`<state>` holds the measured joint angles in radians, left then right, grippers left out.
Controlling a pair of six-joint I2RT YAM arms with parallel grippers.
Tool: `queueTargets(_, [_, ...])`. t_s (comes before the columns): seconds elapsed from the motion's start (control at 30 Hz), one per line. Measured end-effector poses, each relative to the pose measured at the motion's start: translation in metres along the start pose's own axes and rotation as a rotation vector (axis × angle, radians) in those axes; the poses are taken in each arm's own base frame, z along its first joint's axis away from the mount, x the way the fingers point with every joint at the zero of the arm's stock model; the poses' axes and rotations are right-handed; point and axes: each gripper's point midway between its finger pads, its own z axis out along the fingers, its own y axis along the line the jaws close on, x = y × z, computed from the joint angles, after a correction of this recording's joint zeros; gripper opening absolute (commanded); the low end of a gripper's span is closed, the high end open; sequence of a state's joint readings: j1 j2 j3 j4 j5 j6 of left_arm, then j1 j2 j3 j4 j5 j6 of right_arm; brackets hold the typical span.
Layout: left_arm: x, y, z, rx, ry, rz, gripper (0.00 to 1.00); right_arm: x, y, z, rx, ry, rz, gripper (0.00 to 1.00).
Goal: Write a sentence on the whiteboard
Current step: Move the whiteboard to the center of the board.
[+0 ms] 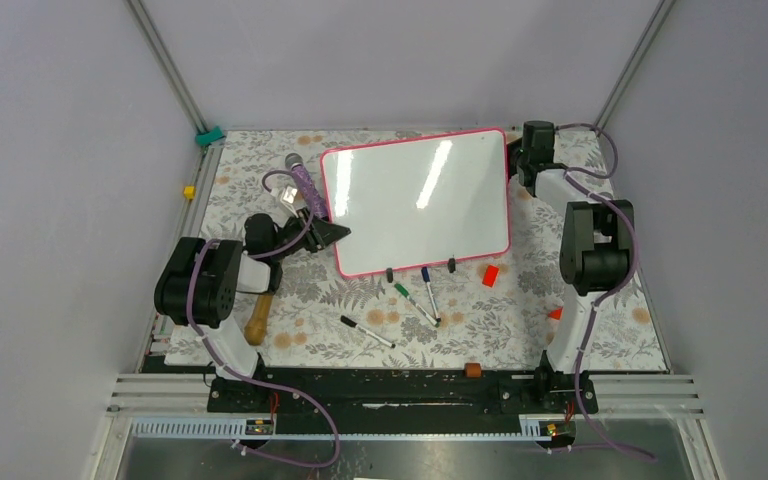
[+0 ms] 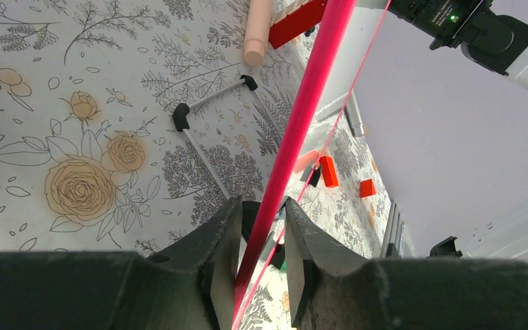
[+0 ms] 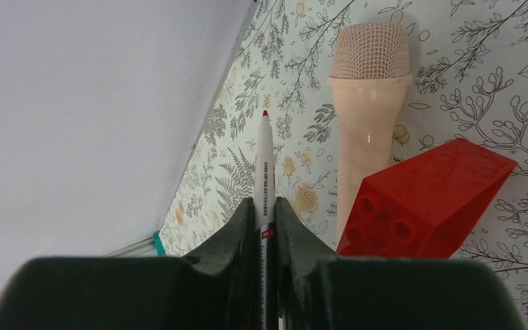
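The whiteboard [image 1: 415, 200] with its pink-red frame shows a blank, glossy face in the top view; no sentence is visible on it. Its two black clips [image 1: 390, 274] sit on the near edge. My left gripper [image 1: 335, 232] is at the board's left edge. In the left wrist view its jaws [image 2: 261, 206] are closed around the pink frame [image 2: 299, 117]. My right gripper [image 1: 516, 160] is at the board's far right corner. In the right wrist view it [image 3: 265, 201] is shut on a red-tipped marker [image 3: 265, 165], which points forward over the floral cloth.
Black [image 1: 367, 332], green [image 1: 412, 303] and blue [image 1: 429, 290] markers lie near the board's front edge, with a red block [image 1: 491, 275]. A purple microphone [image 1: 305, 180] and a wooden handle [image 1: 258, 318] lie at left. A peach toy microphone [image 3: 369, 103] and a red block [image 3: 426, 199] lie ahead of the right gripper.
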<state>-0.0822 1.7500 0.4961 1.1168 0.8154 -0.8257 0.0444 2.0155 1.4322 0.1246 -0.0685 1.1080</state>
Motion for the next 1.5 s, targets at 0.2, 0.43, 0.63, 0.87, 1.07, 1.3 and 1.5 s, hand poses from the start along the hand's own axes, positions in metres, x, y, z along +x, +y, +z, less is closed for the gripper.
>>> queueTargets(0.2, [0.005, -0.003, 0.000, 0.008, 0.012, 0.008, 0.36, -0.015, 0.005, -0.008, -0.011, -0.027, -0.010, 0.00])
queueTargets(0.43, [0.007, -0.001, 0.001, -0.003, 0.014, -0.013, 0.39, -0.091, 0.044, -0.026, -0.103, -0.118, 0.009, 0.00])
queueTargets(0.63, [0.008, 0.000, 0.002, -0.005, 0.015, -0.024, 0.40, -0.105, 0.044, -0.030, -0.118, -0.131, 0.018, 0.00])
queueTargets(0.87, [0.008, 0.000, 0.002, -0.005, 0.015, -0.023, 0.40, -0.083, 0.039, -0.018, -0.112, -0.060, 0.021, 0.00])
queueTargets(1.07, [0.008, 0.002, 0.002, -0.010, 0.019, -0.021, 0.40, -0.064, 0.026, -0.002, -0.075, -0.015, 0.020, 0.00])
queueTargets(1.3, [0.008, 0.002, 0.002, -0.013, 0.021, -0.023, 0.41, -0.032, 0.029, 0.005, -0.077, 0.049, 0.002, 0.00])
queueTargets(1.5, [0.008, 0.002, 0.002, -0.012, 0.022, -0.023, 0.41, -0.017, 0.020, 0.006, -0.065, 0.072, -0.004, 0.00])
